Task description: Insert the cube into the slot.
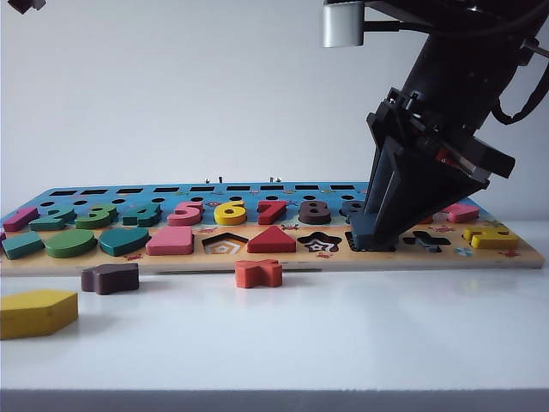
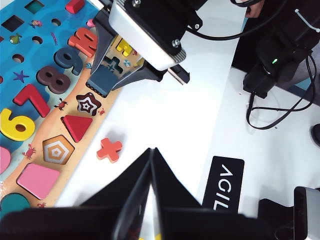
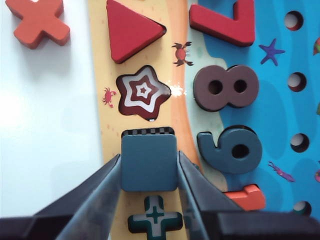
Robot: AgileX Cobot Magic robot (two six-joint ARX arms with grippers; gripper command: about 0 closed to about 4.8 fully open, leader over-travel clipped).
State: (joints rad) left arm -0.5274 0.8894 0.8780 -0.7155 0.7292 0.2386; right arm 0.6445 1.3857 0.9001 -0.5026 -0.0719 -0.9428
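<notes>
Your right gripper (image 3: 149, 167) has the cube (image 3: 149, 162) pinched between its two fingers, one on each side face, and it sits low over the slot (image 3: 148, 132) at the right end of the puzzle board (image 1: 283, 259), on the near row between the star recess (image 3: 142, 93) and the cross recess (image 3: 155, 220). In the right wrist view only a thin strip of checkerboard floor shows along one edge of the cube, so you are nearly lined up but seemingly offset a touch toward the cross recess.

Nudge the cube toward the star recess until that strip disappears evenly, keeping its edges parallel to the slot's. From the exterior view the cube looks level, with its lower edge at the board; keep it level while pressing, or a corner may catch on the rim. Lower slowly, and release only once the cube is seated flush.

Your left gripper (image 2: 150, 175) is shut on nothing, hovering over the desk (image 2: 170, 125) nearer than the board. Leave it there, clear of the loose orange cross (image 2: 109, 149).
</notes>
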